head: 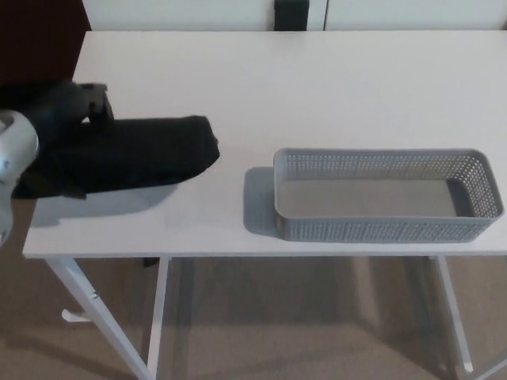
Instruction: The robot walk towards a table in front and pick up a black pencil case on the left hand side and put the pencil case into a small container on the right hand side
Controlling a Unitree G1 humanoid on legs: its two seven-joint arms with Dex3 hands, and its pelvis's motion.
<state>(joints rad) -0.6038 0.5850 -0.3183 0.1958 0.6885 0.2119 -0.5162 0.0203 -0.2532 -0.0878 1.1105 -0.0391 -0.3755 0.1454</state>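
At the far left, around nine o'clock, we see a rounded silver joint of our left arm (11,158) at the picture's edge, and just above it our left hand (67,107), dark and partly merged with what it carries. Its fingers appear closed around the near end of the black pencil case (135,154), though the black on black keeps us from telling exactly how each finger sits. The case stretches toward three o'clock from the hand as a long dark bundle, with its free end over the left part of the white table (277,87) and a soft shadow under it on the tabletop; whether it touches the surface we cannot tell. Moving right, a bare strip of table separates the case from the grey mesh container (388,229), which sits at about four o'clock near the front edge, long side parallel to that edge, nothing inside it. At twelve o'clock, beyond the table's far edge, a small dark object (291,13) shows.
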